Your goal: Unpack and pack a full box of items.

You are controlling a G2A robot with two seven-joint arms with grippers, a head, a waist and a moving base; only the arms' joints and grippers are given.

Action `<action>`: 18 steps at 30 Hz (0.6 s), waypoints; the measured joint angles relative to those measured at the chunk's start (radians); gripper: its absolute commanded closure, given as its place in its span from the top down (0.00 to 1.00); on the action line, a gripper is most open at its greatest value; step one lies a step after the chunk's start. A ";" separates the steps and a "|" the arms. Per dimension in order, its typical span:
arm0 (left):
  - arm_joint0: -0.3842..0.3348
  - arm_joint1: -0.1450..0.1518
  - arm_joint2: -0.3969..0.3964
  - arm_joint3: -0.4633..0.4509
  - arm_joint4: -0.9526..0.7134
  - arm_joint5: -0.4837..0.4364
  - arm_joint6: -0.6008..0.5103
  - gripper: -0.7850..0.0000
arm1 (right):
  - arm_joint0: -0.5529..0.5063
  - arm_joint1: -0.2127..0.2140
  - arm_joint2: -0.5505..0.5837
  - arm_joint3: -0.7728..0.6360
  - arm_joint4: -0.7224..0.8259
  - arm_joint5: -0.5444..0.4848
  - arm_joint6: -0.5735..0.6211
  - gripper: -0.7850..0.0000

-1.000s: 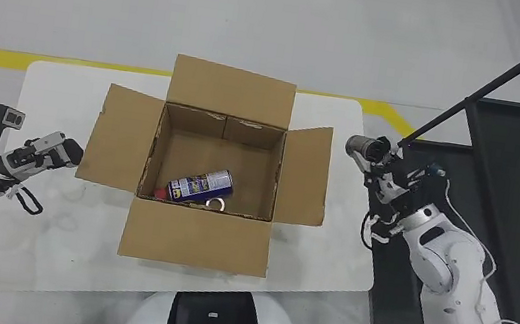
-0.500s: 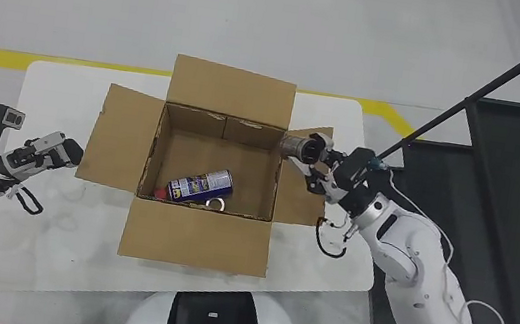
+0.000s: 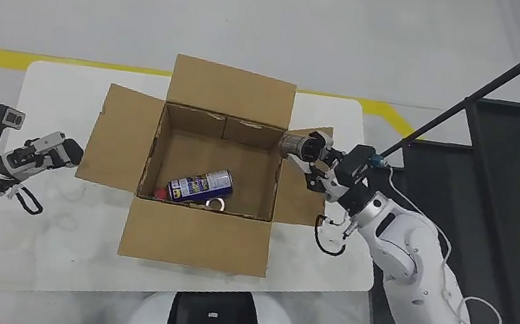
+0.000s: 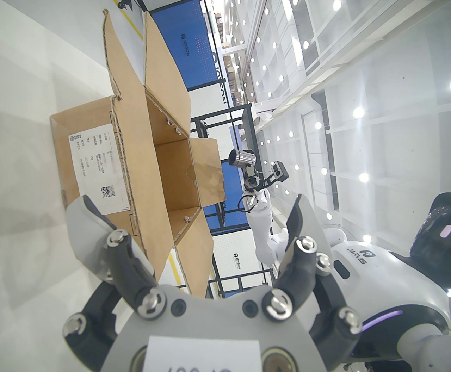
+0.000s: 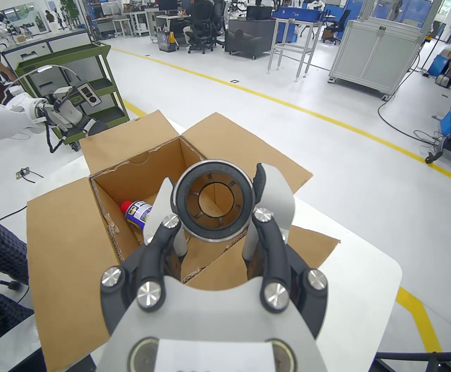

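Right tool (image 5: 214,199) with cylinder (image 3: 296,145) over box (image 3: 196,239)

My left gripper (image 4: 192,211) has its two fingers (image 4: 88,225) spread wide with nothing between them, and it points at the side of an open cardboard box (image 4: 169,176) standing on the white table (image 4: 31,88). The box wall nearest me carries a white printed label (image 4: 95,169), and all the flaps I can see are folded outward, so I can look past the rim at the bare inner walls. Beyond the box, just over the edge of its far flap, my right gripper (image 4: 245,166) seems to hold a short metal cylinder (image 4: 241,157) lying on its side, though it is too small to make out the grip.
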 measured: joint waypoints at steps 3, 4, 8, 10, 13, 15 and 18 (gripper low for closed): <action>0.000 0.000 0.000 0.000 0.000 0.000 0.000 1.00 | 0.068 -0.008 -0.072 0.006 -0.017 0.017 0.057 0.00; 0.000 0.000 0.000 0.000 0.000 0.000 0.000 1.00 | 0.098 -0.012 -0.101 0.017 -0.017 0.025 0.077 0.00; 0.000 0.000 0.000 0.000 0.000 0.000 0.000 1.00 | 0.260 -0.037 -0.261 0.109 -0.033 0.062 0.189 0.00; 0.000 0.000 0.000 0.000 0.000 0.000 0.000 1.00 | 0.327 -0.050 -0.327 0.163 -0.044 0.074 0.221 0.00; 0.000 0.000 0.000 0.000 0.000 0.000 0.000 1.00 | 0.418 -0.073 -0.422 0.273 -0.058 0.100 0.228 0.00; 0.000 0.000 0.000 0.000 0.000 0.000 0.000 1.00 | 0.468 -0.090 -0.477 0.355 -0.067 0.114 0.215 0.00; 0.000 0.000 0.000 0.000 0.000 0.000 0.000 1.00 | 0.520 -0.111 -0.541 0.464 -0.074 0.131 0.196 0.00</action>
